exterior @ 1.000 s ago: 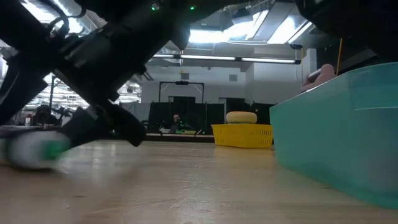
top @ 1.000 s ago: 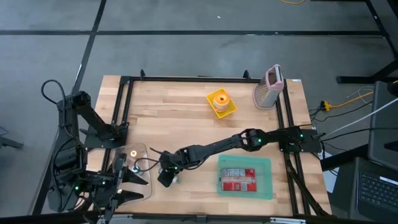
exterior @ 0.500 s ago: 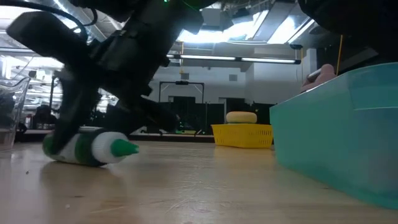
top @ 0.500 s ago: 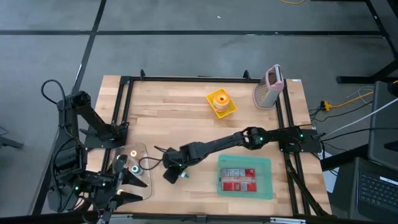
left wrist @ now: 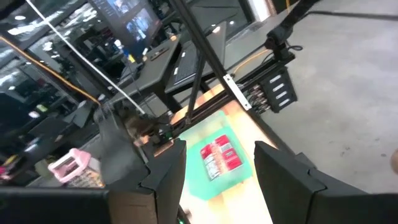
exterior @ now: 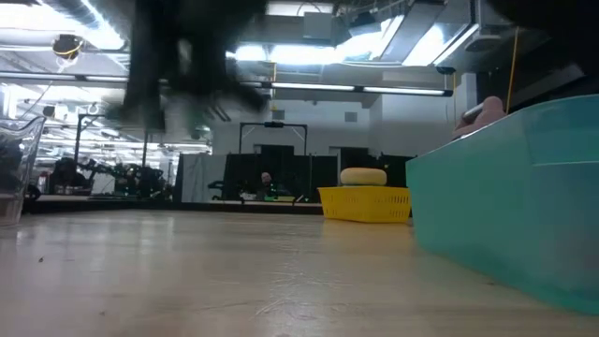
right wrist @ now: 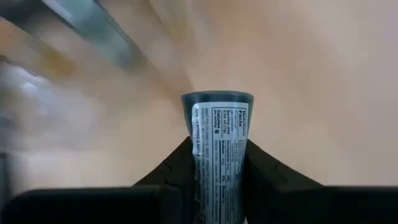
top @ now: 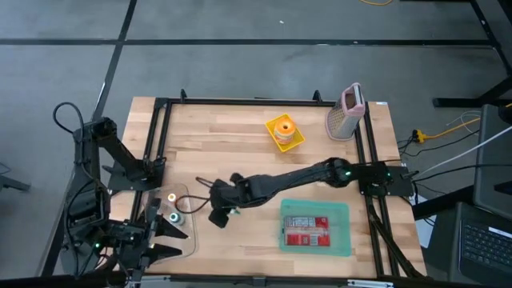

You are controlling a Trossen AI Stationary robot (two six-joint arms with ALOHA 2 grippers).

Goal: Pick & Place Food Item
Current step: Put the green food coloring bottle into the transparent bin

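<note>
The table [top: 240, 136] is made of pale wooden planks with a smooth surface and a black metal frame along its edges. On its far side stands a small yellow square basket [top: 285, 134] with a round orange and cream food item in it, and near it, at the far right corner, a metal grater with a pink handle [top: 346, 113] stands upright. On the near right part of the table lies a teal rectangular plastic tray [top: 315, 228] with a flat red and white packet [top: 306, 231] inside; in the low view its wall looks matt and slightly translucent. At the near left corner there is a clear plastic container [top: 178, 210], its contents are hard to tell. The right arm reaches from the right side across the table, and the right tool [top: 220, 211] is over the wood between the clear container and the teal tray. In the right wrist view its two dark fingers [right wrist: 171, 171] pinch a small tube with a printed white label and a dark flat end [right wrist: 217, 149]; the tube sits between the fingers, off the table surface. In the low view this tool is only a dark blur at the top. The left tool [left wrist: 214, 180] waits at the near left corner of the table, its dark fingers spread apart and holding nothing.
</note>
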